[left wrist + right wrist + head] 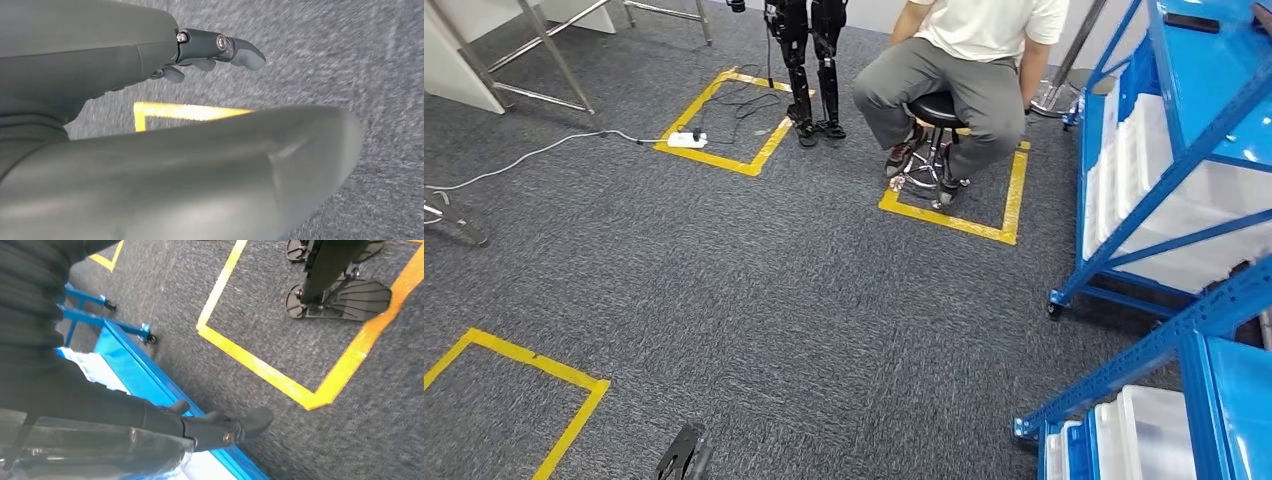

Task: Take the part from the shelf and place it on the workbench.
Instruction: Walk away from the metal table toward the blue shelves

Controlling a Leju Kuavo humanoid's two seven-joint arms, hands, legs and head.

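We are looking down at a grey carpeted floor [804, 290] that is taking up most of the head view. A blue metal shelf [1189, 150] is standing along the right side, and white plastic bins [1139, 180] are sitting on its levels. A second blue shelf unit [1224, 400] is standing nearer, in the lower right corner, also carrying white bins.

Beyond the open carpet, a person [969, 70] in a pale shirt and grey trousers is sitting on a black stool [936, 108]. The stool is standing inside a square of yellow floor tape [1009, 215]. Another taped square [769, 145] is lying to the left of it, with a white power strip [687, 140] resting on its near corner and a cable trailing off to the left.

In the left wrist view, the left robot hand [150, 55] is hanging above the carpet. Its fingers [242, 52] are stretching out straight, away from the thick grey thumb, and it is holding nothing.

In the right wrist view, the right robot hand [215, 430] is hanging over the blue shelf edge [135, 365]. Its dark fingers are reaching forward. A clear, glossy shell is covering the underside of this hand. The fingers are gripping nothing.
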